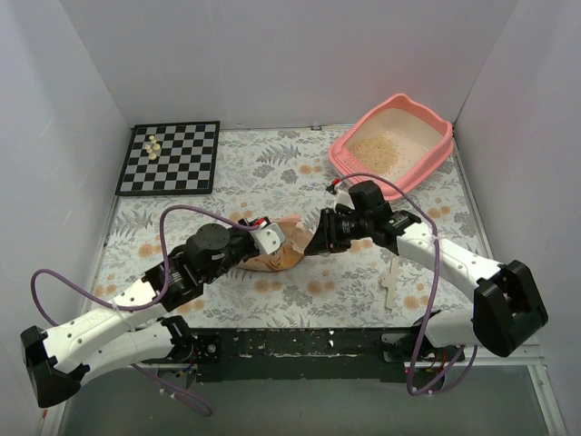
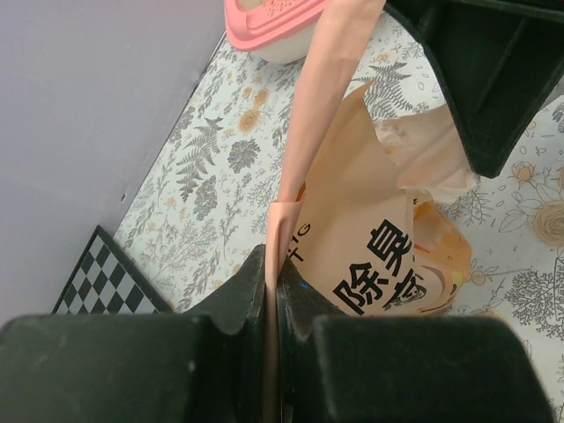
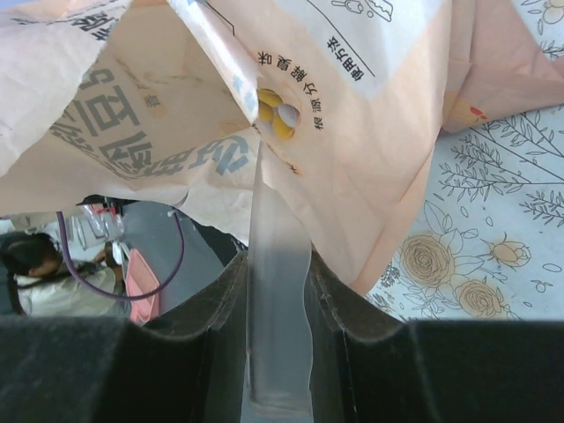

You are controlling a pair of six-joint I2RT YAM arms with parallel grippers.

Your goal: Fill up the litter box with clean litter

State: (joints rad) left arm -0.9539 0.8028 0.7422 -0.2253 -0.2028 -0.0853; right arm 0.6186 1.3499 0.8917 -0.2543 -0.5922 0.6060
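The pink litter box (image 1: 434,154) stands at the back right with a thin layer of beige clean litter (image 1: 386,147) inside; its rim also shows in the left wrist view (image 2: 269,25). An orange-peach printed bag (image 1: 283,250) is held between the arms at the table's middle. My left gripper (image 1: 270,238) is shut on the bag's thin edge (image 2: 284,194), jaws (image 2: 271,269) pressed flat on it. My right gripper (image 1: 320,234) is shut on the edge of the bag's open mouth (image 3: 352,106).
A black-and-white chessboard (image 1: 170,157) with a few pale pieces (image 1: 152,146) lies at the back left. A pale flat object (image 1: 390,283) lies on the floral tablecloth near the right arm. White walls close in the back and both sides.
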